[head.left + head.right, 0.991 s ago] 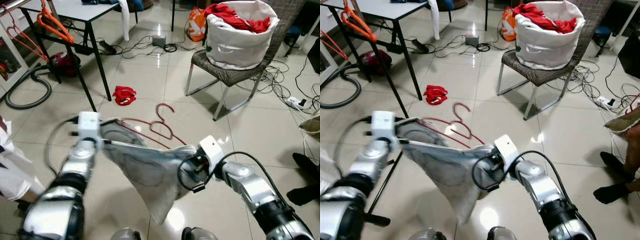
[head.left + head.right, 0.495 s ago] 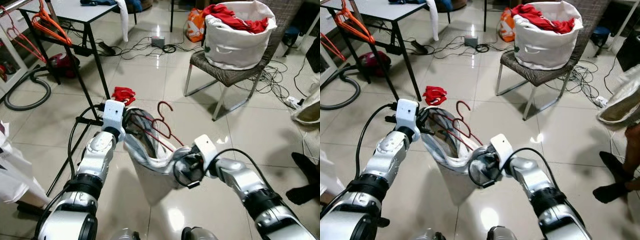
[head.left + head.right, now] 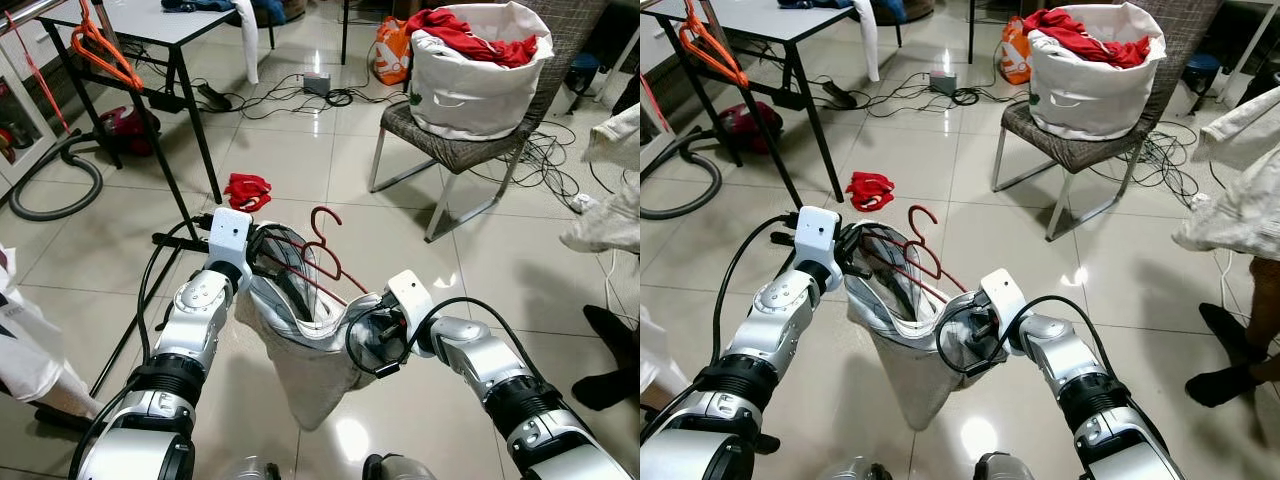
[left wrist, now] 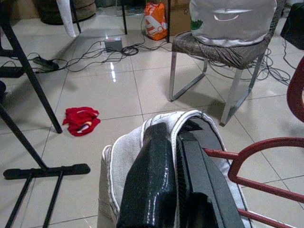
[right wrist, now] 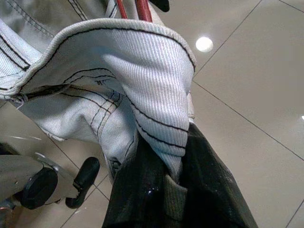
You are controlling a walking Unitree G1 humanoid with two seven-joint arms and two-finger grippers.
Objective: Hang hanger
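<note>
Both grippers hold a pale grey garment (image 3: 312, 372) that hangs between them like a sack above the floor. My left gripper (image 3: 258, 256) is shut on one side of its rim, and the left wrist view has the black fingers (image 4: 159, 175) pinching the white hem. On the opposite side my right gripper (image 3: 363, 338) is shut on the rim too, with the ribbed edge (image 5: 156, 95) folded over its fingers. A dark red hanger (image 3: 322, 250) sits inside the garment's opening, its hook sticking up and out between my two wrists.
A clothes rack with orange hangers (image 3: 100, 45) stands at the far left by a black-legged table (image 3: 170, 25). A red cloth (image 3: 247, 190) lies on the tiles. Ahead right is a chair with a white laundry basket (image 3: 480, 65). A person's pale cloth (image 3: 610, 190) and feet (image 3: 612, 350) are at right.
My grippers came closer together, so the stretched garment now sags as a deep sack around the hanger. A pale cloth held by a person has come in at the right edge.
</note>
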